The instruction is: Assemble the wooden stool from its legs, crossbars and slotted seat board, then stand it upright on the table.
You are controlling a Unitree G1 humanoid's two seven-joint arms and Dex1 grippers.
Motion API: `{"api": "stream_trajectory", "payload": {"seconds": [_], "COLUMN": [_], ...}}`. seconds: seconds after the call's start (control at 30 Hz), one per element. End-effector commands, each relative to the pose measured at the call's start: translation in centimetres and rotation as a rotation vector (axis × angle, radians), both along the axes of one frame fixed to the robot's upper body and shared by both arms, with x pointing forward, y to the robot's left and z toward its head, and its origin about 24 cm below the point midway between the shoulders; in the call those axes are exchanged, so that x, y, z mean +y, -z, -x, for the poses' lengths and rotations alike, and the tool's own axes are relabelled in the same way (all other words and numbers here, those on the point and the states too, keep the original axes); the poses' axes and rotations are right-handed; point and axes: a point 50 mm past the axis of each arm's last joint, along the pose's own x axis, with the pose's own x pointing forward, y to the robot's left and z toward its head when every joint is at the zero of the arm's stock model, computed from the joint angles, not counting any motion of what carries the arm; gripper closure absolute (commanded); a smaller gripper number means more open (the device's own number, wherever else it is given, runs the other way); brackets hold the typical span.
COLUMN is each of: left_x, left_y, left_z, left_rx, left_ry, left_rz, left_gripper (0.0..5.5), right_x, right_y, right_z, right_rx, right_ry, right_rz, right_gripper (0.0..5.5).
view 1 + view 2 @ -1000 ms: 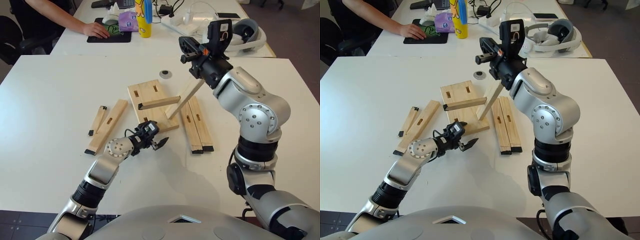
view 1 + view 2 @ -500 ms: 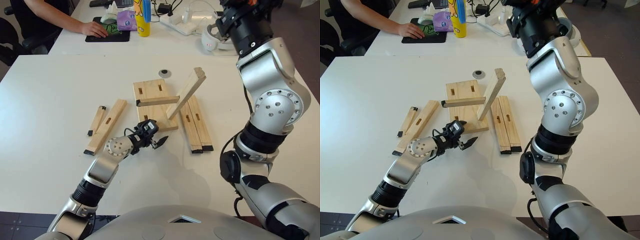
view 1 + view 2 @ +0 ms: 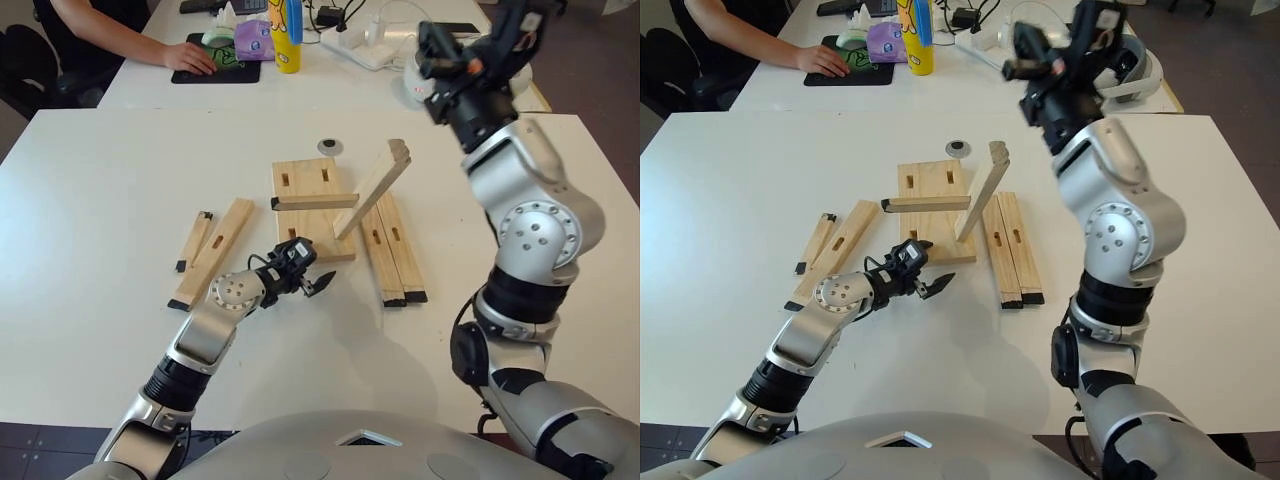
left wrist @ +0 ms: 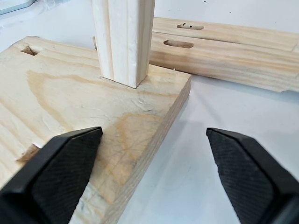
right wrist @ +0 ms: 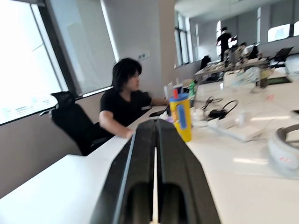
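Note:
The slotted seat board (image 3: pixel 305 190) lies flat mid-table. One leg (image 3: pixel 372 190) stands tilted on it, its lower end (image 4: pixel 124 46) set into the board near the corner. A crossbar (image 3: pixel 315 202) juts from the leg above the board. Two slotted legs (image 3: pixel 392 250) lie flat to its right. A wide slotted piece (image 3: pixel 213 252) and a short bar (image 3: pixel 194 241) lie to its left. My left gripper (image 3: pixel 318 283) is open and low at the board's near corner, its fingers (image 4: pixel 51 179) either side of that corner. My right gripper (image 3: pixel 437 48) is shut on nothing, raised above the table's far edge.
A small dark disc (image 3: pixel 330 147) lies behind the seat board. The table behind holds a yellow bottle (image 3: pixel 290 35), a white headset (image 3: pixel 1120 65) and cables. A person's hand (image 3: pixel 190 60) rests there on a dark mat. Bare tabletop stretches to the far left and right.
My right gripper moved away from the tilted leg's top and swung up and back. The leg stays leaning in the seat board. The left arm has not moved.

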Motion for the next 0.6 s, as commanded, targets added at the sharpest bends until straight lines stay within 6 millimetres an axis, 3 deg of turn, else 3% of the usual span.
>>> {"api": "stream_trajectory", "payload": {"seconds": [0.03, 0.13, 0.2, 0.6], "left_x": [1.1, 1.1, 1.1, 1.0], "left_y": [2.0, 1.8, 1.8, 1.7], "left_z": [1.1, 1.4, 1.5, 1.8], "left_rx": [0.11, 0.106, 0.107, 0.12], "left_ry": [-0.056, -0.071, -0.077, -0.052], "left_rz": [-0.05, -0.044, -0.04, -0.041], "left_gripper": [1.37, 1.37, 1.37, 1.37], "right_x": [-3.6, -3.9, -3.4, -1.9], "right_y": [5.9, 10.6, 12.4, 14.8], "right_z": [1.2, 4.4, 6.5, 11.2], "right_rx": [0.25, 0.48, 0.601, 0.846], "right_ry": [0.085, 0.003, -0.084, -0.183], "right_rz": [0.158, 0.294, 0.326, 0.22], "right_gripper": [5.48, 5.07, 4.79, 2.96]}}
